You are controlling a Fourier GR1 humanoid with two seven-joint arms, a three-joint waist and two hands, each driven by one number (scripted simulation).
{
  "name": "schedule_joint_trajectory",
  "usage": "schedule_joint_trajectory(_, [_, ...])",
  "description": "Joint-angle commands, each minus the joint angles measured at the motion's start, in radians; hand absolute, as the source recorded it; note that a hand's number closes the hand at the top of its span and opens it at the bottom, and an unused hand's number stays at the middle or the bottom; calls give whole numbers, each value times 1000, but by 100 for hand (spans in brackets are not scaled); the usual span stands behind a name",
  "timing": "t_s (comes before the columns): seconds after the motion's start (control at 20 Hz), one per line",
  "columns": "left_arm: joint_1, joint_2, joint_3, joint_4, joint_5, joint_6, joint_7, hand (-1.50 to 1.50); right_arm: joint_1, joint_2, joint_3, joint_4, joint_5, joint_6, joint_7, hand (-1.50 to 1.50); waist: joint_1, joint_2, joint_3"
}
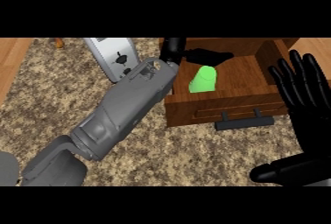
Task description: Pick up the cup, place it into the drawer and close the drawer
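On a speckled counter [194, 153], a green cup [205, 79] is seen in the open wooden drawer [213, 112], just below the straight-fingered left hand [202, 56]; the right hand [298, 89] is held spread.

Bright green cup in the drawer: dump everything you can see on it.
The bright green cup is plain and smooth, plastic-looking, with no handle or marking showing. It tapers to a rounded, narrower far end. It rests on the floor of the open brown wooden drawer, in the left half and close to the front panel. Whether it stands upright or lies down is unclear. The black left hand hovers at its far end with fingers extended. Contact between them cannot be confirmed.
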Motion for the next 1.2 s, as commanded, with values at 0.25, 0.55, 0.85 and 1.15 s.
schedule_joint_trajectory(0.25, [20, 0, 65, -125, 108, -53, -60, -150, 86, -32, -44, -48, -89, 64, -4, -150, 68, -21, -1])
schedule_joint_trajectory(0.55, [132, 75, 124, -239, 92, -53, -47, -150, 112, -134, -41, -100, -49, 145, 35, 150, 110, -33, -2])
schedule_joint_trajectory(0.85, [306, 213, 141, -471, 106, -25, 44, -150, 147, -172, -18, -107, 85, 174, 4, 150, 129, -37, -2])
schedule_joint_trajectory(1.15, [499, 335, 161, -720, 116, -7, 131, -150, 82, -179, 55, -48, 227, 167, 29, 150, 133, -32, -2])
